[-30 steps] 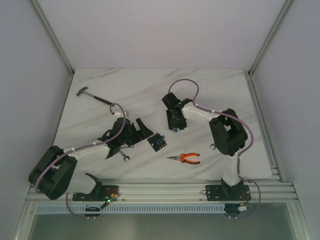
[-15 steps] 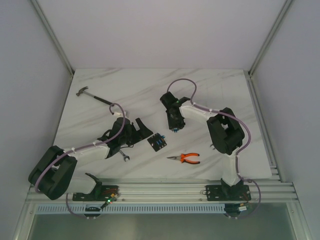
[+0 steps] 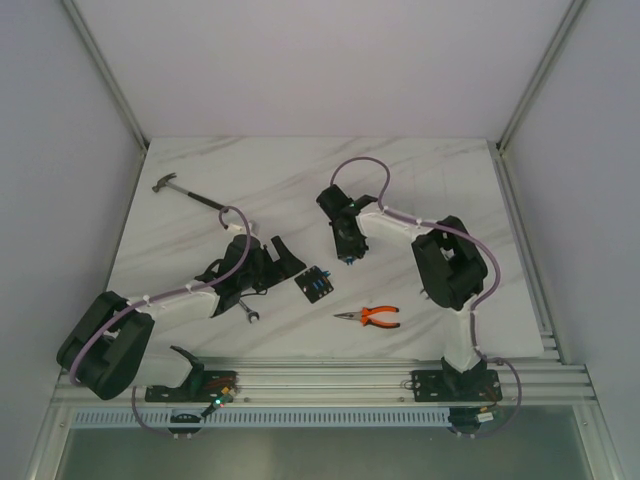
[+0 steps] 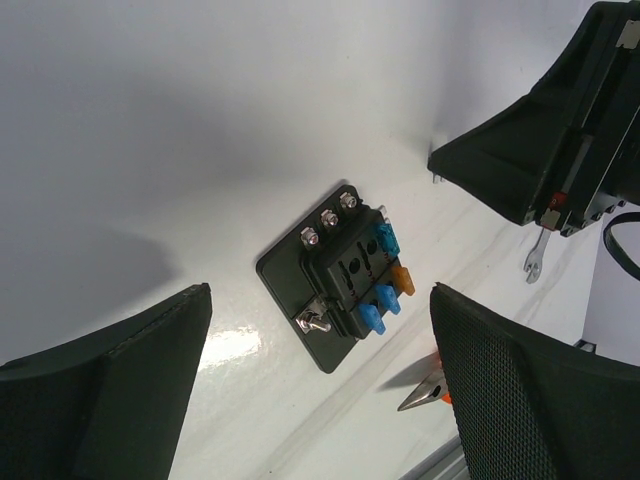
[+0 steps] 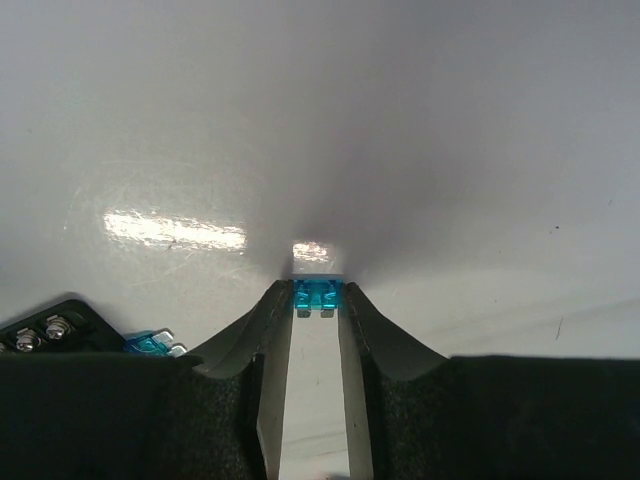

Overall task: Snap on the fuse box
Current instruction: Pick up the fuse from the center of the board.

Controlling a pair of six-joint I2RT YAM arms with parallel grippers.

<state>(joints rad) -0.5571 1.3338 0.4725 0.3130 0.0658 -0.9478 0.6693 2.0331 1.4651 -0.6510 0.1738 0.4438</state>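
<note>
Fuse box [image 3: 314, 285]: lies flat on the table [image 3: 440, 180], near the front and between the two arms. It has not moved in the last second.
Top view, right gripper [image 3: 346, 259]: it has drifted slightly left and away from the bases. It sits beyond the box and apart from it, with a speck of blue at its tip.
Top view, left gripper [image 3: 284, 262]: just left of the box, jaws spread wide, in the same place as a second ago.
Top view, other tools: the pliers [image 3: 372, 317], wrench [image 3: 249, 313] and hammer [image 3: 185, 192] lie where they were.
Left wrist view, box: it shows face up between the two wide-spread fingers [image 4: 110, 390], which do not touch it. Blue and orange fuses are already seated in it, and some slots look bare.
Right wrist view, blue fuse [image 5: 317, 292]: it sits between the fingertips, which press on both of its sides, so the jaws are pinching it. A corner of the box shows at the lower left.
Change: the right jaws have narrowed onto the fuse while everything else held still.
Meaning: the fuse now looks secured. What probably remains is to carry it to a free slot and press it home, perhaps with the left gripper steadying the box.
</note>
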